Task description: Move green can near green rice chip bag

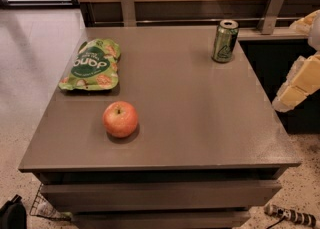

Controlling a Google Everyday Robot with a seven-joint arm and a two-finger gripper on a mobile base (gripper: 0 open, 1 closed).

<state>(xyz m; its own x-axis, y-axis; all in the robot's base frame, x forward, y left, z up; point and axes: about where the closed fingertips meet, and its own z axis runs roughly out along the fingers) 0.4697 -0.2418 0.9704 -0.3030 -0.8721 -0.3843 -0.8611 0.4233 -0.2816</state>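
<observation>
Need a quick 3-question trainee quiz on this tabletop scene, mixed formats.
1. True or false: the green can stands upright near the table's far right corner.
2. Which lies closest to the chip bag? A) apple B) green can C) gripper
3. Fill in: the gripper hangs beyond the table's ___ edge, apart from the green can.
Key: 1 true; 2 A; 3 right.

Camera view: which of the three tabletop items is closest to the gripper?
The green can, upright at the far right corner, closest to the gripper beside the right edge of the table. The apple and green rice chip bag sit on the left half.
</observation>
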